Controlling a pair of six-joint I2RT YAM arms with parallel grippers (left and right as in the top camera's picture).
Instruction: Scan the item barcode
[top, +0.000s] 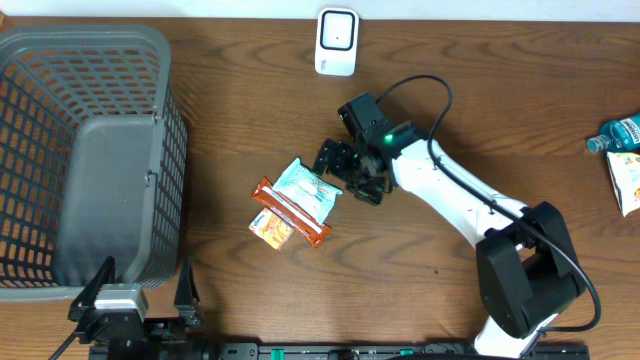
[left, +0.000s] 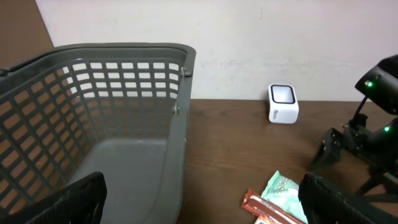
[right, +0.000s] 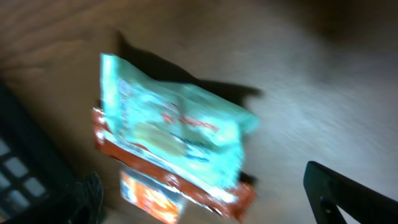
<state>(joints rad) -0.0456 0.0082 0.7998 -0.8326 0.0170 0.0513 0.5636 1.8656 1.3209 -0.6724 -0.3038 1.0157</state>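
Teal packet (top: 308, 188) lay near the middle of the wooden table (top: 500, 100), resting across a long orange-brown bar (top: 290, 212), with a small orange packet (top: 270, 230) just beside the bar. Right gripper (top: 338, 172) sat just to the right of the teal packet, jaws wide, holding nothing; contact with the packet could not be judged. White scanner (top: 337, 42) stood at the far edge, well apart from the packets. Grey basket (top: 90, 60) occupied the left side. Left gripper (top: 140, 292) was at the near edge by the basket, jaws wide and empty.
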